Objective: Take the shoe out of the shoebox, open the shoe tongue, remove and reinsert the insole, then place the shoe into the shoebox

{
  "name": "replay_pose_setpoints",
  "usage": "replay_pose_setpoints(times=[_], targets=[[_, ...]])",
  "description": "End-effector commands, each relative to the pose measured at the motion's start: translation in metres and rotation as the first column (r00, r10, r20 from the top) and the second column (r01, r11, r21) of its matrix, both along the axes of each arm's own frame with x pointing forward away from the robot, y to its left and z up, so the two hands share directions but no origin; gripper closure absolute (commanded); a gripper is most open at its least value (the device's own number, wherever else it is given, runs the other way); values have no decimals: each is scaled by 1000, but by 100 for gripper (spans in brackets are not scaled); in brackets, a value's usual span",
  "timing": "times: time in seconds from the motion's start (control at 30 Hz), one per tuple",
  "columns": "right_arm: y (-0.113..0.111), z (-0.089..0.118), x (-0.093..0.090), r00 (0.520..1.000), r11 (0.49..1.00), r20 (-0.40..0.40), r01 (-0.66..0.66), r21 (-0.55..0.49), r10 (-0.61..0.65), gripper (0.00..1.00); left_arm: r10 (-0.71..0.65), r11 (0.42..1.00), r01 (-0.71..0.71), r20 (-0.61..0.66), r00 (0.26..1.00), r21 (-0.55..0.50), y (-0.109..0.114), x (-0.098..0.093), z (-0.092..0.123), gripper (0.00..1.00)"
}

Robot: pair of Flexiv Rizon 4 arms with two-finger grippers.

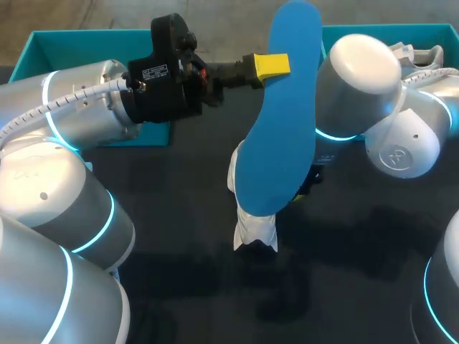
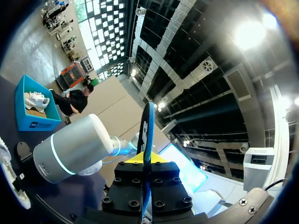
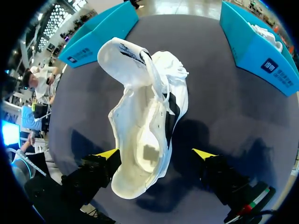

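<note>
The white lace-up shoe (image 3: 145, 121) rests on the dark counter (image 1: 172, 215), tongue pulled open, the right jaws spread wide either side of its heel, probably to steady it, while the left jaws pinch the blue foam insole (image 1: 283, 122) roughly level above it, seemingly ready for reinsertion

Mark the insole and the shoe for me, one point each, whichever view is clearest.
blue insole (image 1: 281, 129): head view, middle of its flat blue face.
white shoe (image 3: 140, 112): right wrist view, inner lining at the middle of the opened shoe.
</note>
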State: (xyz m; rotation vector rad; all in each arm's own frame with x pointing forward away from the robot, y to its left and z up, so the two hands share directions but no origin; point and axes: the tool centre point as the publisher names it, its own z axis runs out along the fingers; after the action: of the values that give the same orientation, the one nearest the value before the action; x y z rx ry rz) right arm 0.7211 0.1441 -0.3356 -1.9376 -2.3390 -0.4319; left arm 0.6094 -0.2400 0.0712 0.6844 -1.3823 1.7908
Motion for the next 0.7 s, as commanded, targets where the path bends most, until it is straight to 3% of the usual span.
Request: replay_pose_setpoints(times=[0.03,0.17,0.27,0.7], targets=[[-1,-1,0,1000,1000,0,-1,3,1,0,97,993,-99,-34,995,-68,0,-8,2,100],[-2,2,0,1000,1000,6,0,26,0,0,97,993,-99,-34,995,-68,0,-8,2,100],[-8,18,3,1000,992,17,0,126,-2,0,97,993,-99,-34,995,-68,0,-8,2,100],[-15,77,14,997,954,15,-73,292,72,0,97,993,-99,-34,995,-68,0,-8,2,100]])
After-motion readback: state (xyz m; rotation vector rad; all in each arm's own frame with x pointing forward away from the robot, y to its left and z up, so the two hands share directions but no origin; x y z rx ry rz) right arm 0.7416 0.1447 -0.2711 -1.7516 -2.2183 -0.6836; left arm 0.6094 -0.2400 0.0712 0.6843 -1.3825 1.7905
